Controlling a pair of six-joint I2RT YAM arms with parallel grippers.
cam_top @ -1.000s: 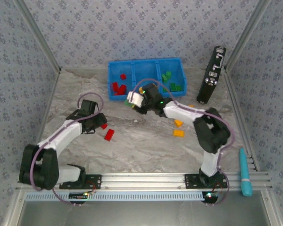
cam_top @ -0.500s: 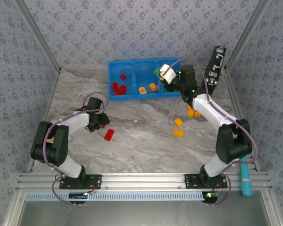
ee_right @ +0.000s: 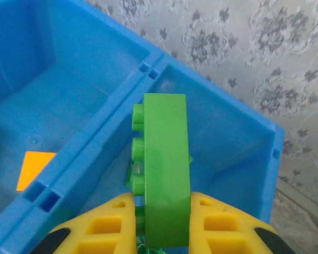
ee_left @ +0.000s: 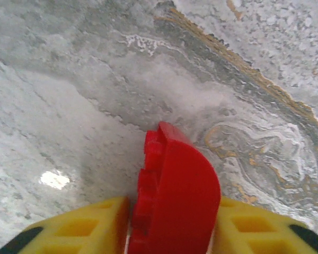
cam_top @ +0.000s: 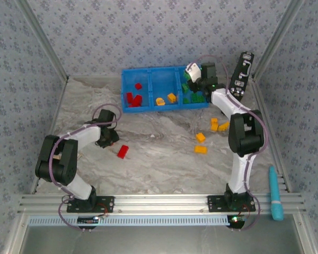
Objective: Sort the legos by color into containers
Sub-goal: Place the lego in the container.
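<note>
- My left fingers [ee_left: 90,230] are closing on a red brick [ee_left: 177,206]. The yellow pads are on either side of it, and its studs face 9 o'clock in the left wrist view.
- That red brick is low down at the marbled desk [ee_left: 69,106], at about 9 o'clock of the desk as seen from above. I cannot tell whether its far end touches the surface.
- A loose red brick [cam_top: 122,152] lies flat on the desk near my left fingers, toward 4 o'clock from them.
- My right fingers [ee_right: 220,222] are clamped on a green brick [ee_right: 167,169]. It stands on end between the pads with its studs toward 9 o'clock.
- The green brick is held above the blue bin [cam_top: 164,109], over the right compartment and close to the divider [ee_right: 95,153] that parts it from the middle one.
- The bin sits at 12 o'clock of the desk, long side toward me.
- Its left compartment holds red bricks [cam_top: 133,99].
- Its middle compartment holds two orange-yellow bricks [cam_top: 160,100].
- Its right compartment holds green bricks [cam_top: 195,97].
- Four loose orange-yellow bricks [cam_top: 201,149] lie on the desk between 2 and 4 o'clock. Two sit close together nearer the bin, and two lie a little nearer my bases.
- A black case [cam_top: 238,84] stands upright at 2 o'clock, near the right end of the bin and close by my right arm.
</note>
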